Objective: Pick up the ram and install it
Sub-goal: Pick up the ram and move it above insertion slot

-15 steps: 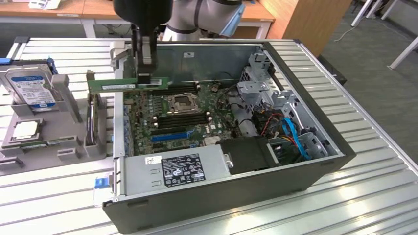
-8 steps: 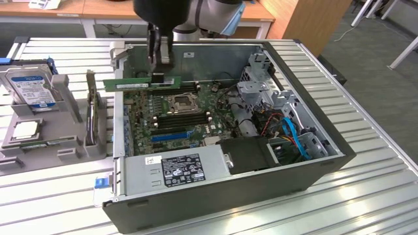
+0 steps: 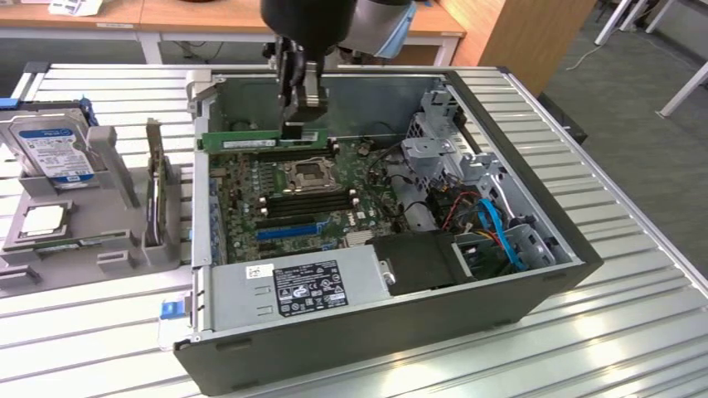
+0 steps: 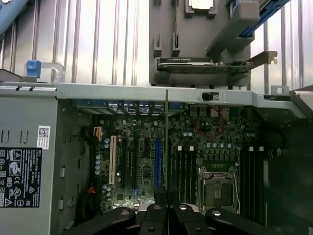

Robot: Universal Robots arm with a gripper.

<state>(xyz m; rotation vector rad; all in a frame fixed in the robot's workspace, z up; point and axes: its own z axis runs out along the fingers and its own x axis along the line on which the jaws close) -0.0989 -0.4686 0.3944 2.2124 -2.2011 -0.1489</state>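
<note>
Slatted metal table [image 3: 631,348] carrying an open case [image 3: 387,348]. Gripper [image 3: 301,128], clenched on the ram [image 3: 238,141], holds it on edge above the motherboard [image 3: 249,178]. Judged good practice: keep the stick level, parallel to the slots [image 3: 304,201] beside the socket [image 3: 307,172], and seat both ends with even pressure.

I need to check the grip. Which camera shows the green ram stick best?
The exterior view: the long, thin green ram stick shows side-on, clamped in the tool over the open dark grey computer case. The wrist view shows the ram stick edge-on, as a thin line.
</note>
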